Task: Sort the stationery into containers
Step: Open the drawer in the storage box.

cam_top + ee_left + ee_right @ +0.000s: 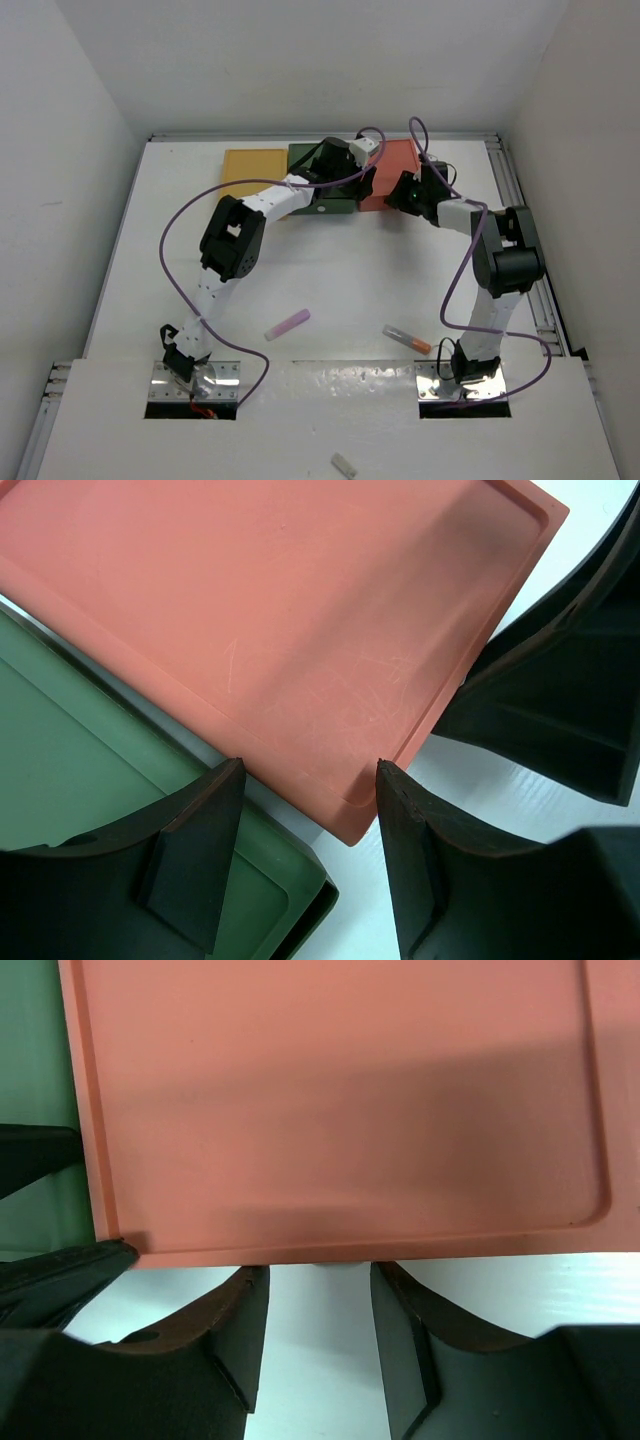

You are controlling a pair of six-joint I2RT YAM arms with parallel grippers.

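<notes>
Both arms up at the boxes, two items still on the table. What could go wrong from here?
1. The left gripper and right gripper, both open, crowd the salmon red square box's front edge; they could collide.
2. The left one straddles the gap to the dark green box; lowering could shove either box.
3. The lilac stick and clear orange-tipped tube lie near looping purple cables, which might drag them.

We could read no text, label, brand, number or sign on the red box (pixel 340 1100), the green box (pixel 90 750) or anything else.
</notes>
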